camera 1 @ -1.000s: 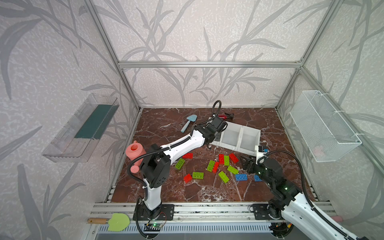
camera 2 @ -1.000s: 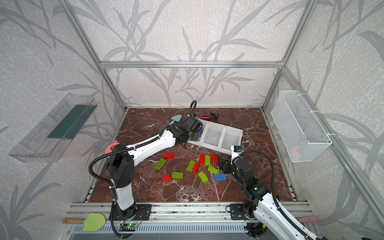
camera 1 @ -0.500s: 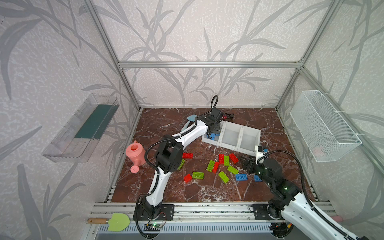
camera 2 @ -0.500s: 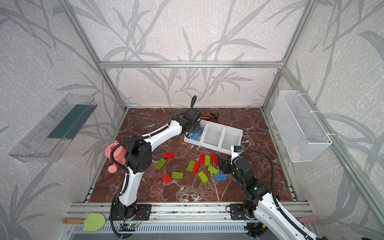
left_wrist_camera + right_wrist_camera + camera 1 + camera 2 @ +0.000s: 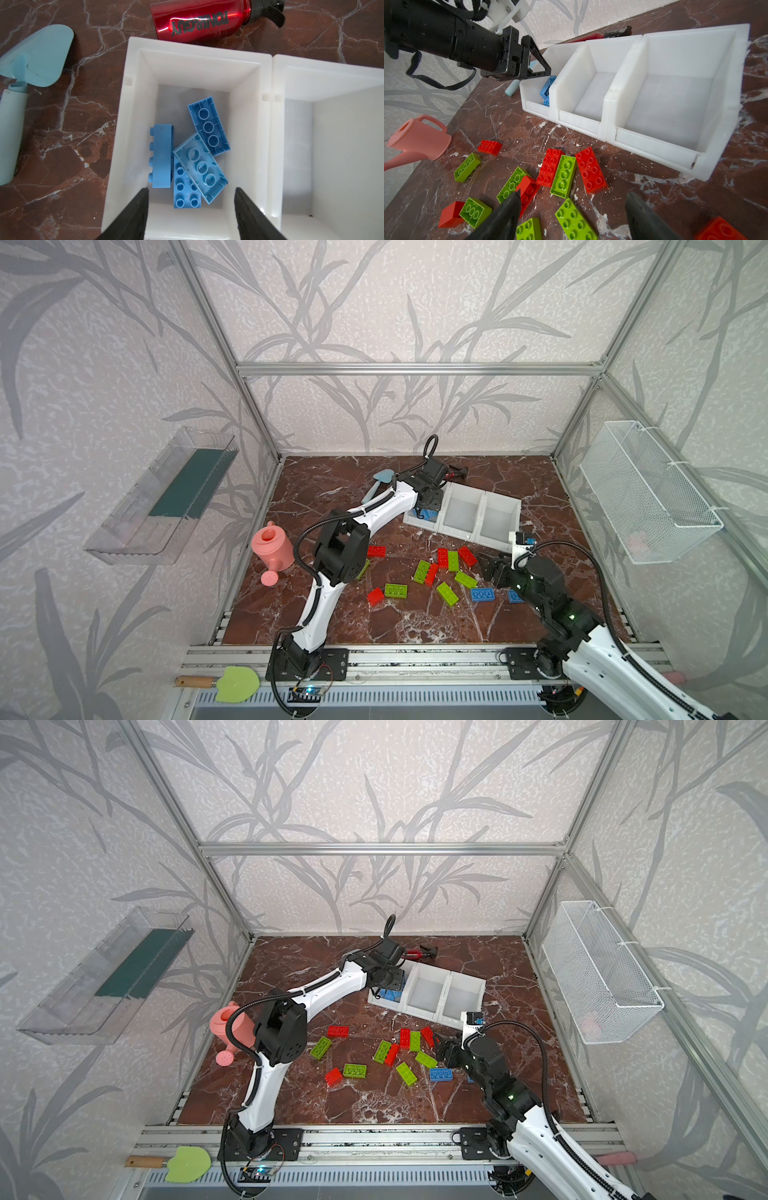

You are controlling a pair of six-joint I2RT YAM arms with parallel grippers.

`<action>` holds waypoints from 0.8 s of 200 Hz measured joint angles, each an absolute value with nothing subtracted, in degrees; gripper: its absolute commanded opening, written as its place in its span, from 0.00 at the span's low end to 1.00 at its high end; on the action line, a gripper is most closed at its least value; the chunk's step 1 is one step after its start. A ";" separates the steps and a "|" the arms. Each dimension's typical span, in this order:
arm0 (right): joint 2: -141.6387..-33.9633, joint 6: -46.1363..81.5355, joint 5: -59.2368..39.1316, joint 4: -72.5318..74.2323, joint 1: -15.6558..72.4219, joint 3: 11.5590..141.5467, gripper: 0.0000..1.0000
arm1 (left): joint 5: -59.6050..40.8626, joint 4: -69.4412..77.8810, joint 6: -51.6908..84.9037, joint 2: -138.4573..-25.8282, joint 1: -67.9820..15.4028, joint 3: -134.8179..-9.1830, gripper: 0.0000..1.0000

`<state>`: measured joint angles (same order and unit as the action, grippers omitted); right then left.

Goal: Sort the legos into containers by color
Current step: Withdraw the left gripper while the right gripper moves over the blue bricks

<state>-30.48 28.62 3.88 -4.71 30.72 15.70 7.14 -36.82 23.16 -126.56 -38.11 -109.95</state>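
The only legible lettering is the black brand name "TONI&GUY", printed along the red spray bottle [image 5: 197, 20]. It reads upside down in the left wrist view. The bottle lies on the surface well ahead of the left gripper [image 5: 191, 188] and its jaws.

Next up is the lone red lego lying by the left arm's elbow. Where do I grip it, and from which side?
Pinch the lone red lego across its two long sides, coming straight down from above. It lies flat, studs up, with no other brick against it, so both smooth side walls are free.
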 measured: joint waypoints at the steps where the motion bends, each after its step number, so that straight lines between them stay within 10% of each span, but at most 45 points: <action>1: -30.41 28.69 3.88 -4.89 30.72 15.75 0.84 | 7.14 -36.82 23.16 -126.50 -38.11 -109.89 0.68; 160: -29.10 37.98 11.42 -38.63 30.72 28.12 0.91 | 9.93 -24.43 31.05 -69.54 -44.97 -62.30 0.92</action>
